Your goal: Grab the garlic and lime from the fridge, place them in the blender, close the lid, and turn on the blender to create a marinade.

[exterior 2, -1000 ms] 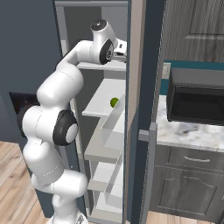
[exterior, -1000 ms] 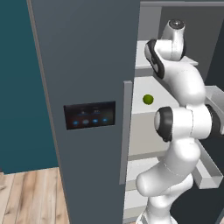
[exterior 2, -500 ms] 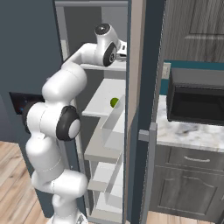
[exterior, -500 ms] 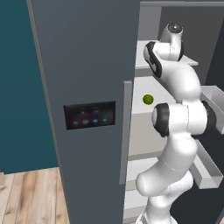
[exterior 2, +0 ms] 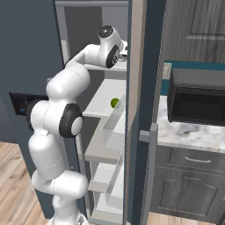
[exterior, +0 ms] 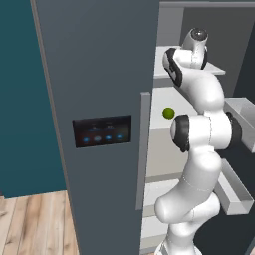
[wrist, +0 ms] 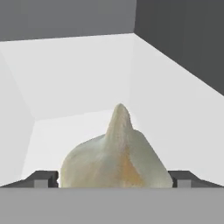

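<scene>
Garlic [wrist: 116, 153] sat right between my fingertips [wrist: 43, 178], jaws spread wide on either side. Lime [exterior: 169, 113] waited on the fridge [exterior: 94, 74] shelf below.

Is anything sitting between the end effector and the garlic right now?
Nothing visible. In the hand view the garlic sits directly between the open fingertips, with bare white shelf behind it.
</scene>
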Tool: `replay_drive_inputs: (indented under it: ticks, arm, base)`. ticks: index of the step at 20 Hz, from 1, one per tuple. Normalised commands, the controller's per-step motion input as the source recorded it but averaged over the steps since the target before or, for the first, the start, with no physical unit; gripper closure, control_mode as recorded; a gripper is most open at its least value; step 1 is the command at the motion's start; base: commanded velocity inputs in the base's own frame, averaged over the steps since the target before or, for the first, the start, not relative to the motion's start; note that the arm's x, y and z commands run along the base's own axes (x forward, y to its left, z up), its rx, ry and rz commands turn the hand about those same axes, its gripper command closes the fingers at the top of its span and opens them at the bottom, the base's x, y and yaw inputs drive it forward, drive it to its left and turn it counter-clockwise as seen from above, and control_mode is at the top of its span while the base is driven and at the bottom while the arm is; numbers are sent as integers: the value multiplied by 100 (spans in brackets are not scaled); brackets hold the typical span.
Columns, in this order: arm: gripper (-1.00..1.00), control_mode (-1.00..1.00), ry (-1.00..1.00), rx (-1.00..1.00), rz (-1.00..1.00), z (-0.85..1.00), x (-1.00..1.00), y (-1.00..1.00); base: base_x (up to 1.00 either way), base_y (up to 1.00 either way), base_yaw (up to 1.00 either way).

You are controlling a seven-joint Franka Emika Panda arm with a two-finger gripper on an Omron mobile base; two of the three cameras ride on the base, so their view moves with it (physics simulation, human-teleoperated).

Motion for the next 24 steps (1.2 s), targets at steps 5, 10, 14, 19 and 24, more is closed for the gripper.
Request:
replay_drive_inputs:
  ticks: [5, 10, 14, 19, 24]
  arm:
    - [100, -100, -2, 0, 0, 0, 0, 0]
    - [100, -100, -1, 0, 0, 0, -26, 0]
    - [100, -100, -21, 0, 3, 0, -85, 4]
    - [100, -100, -42, 0, 6, 6, -100, 19]
    - [100, -100, -42, -1, 7, 39, -100, 23]
  base:
    - [0, 0, 0]
    - [0, 0, 0]
    - [0, 0, 0]
    - [0, 0, 0]
    - [0, 0, 0]
